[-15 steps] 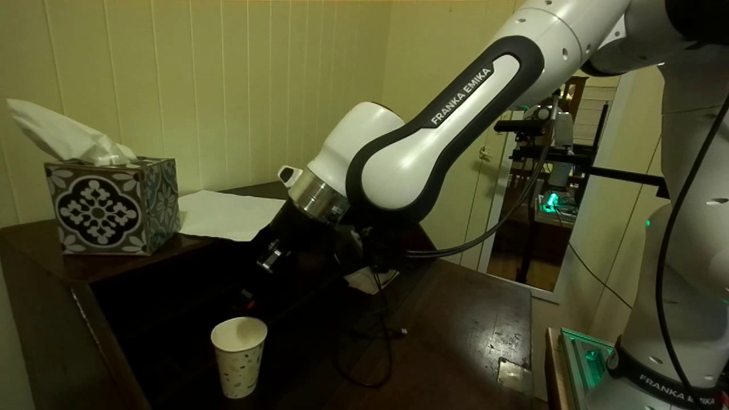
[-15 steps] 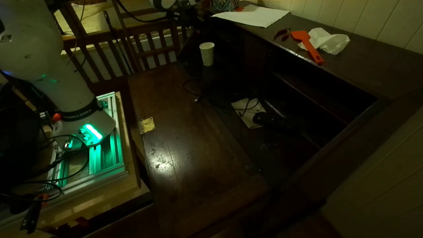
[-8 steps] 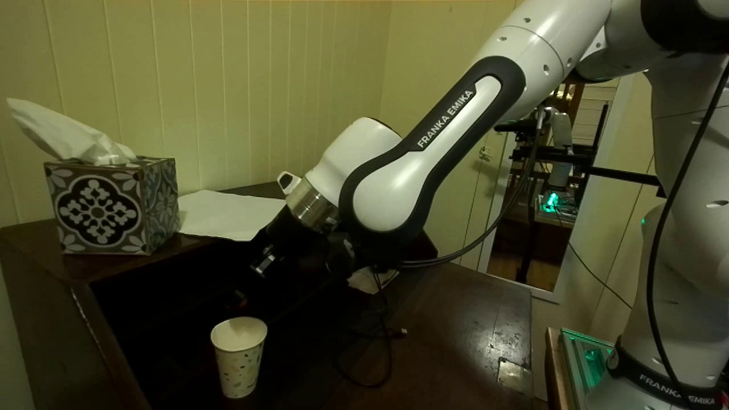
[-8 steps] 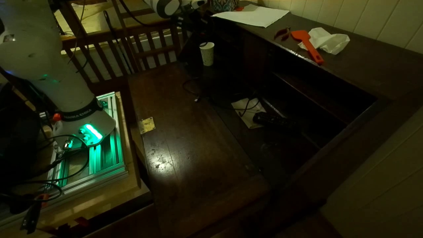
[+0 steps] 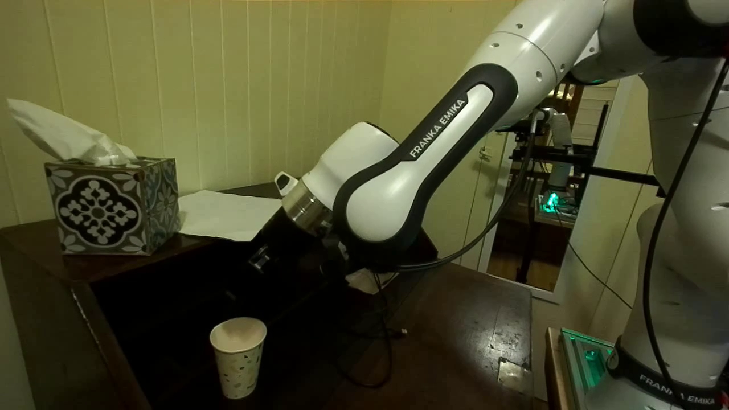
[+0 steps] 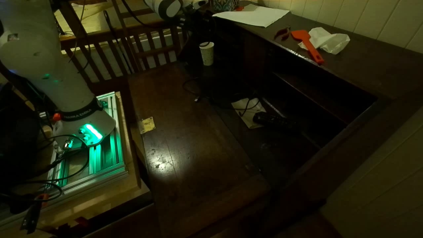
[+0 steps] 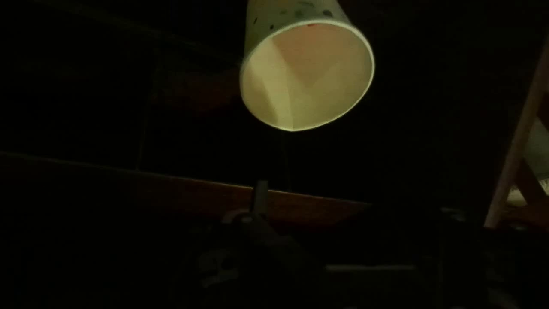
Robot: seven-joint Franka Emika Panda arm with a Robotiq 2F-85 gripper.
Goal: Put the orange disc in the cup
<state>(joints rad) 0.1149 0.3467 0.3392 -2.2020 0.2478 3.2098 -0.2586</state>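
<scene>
The white paper cup (image 5: 238, 356) stands upright in the dark desk recess; it shows in both exterior views (image 6: 207, 54). In the wrist view the cup (image 7: 306, 75) has its mouth toward the camera. Just inside its upper rim peeks a small orange-red sliver, apparently the orange disc (image 7: 312, 25); most of it is hidden by the cup wall. My gripper (image 7: 358, 197) stands open, its two fingers well apart, with nothing seen between them, though the picture is very dark. One fingertip (image 5: 230, 295) shows faintly above and behind the cup in an exterior view.
On the upper ledge are a patterned tissue box (image 5: 111, 205), white paper (image 5: 228, 215), an orange scraper (image 6: 308, 46) and a crumpled tissue (image 6: 325, 40). A loose cable (image 5: 387, 359) and a remote (image 6: 272, 119) lie on the desk. A chair (image 6: 148, 46) stands beyond.
The arm has come down slightly, toward the cup. The orange-red bit seen earlier at the fingertips is gone from there, and the gripper has opened.
</scene>
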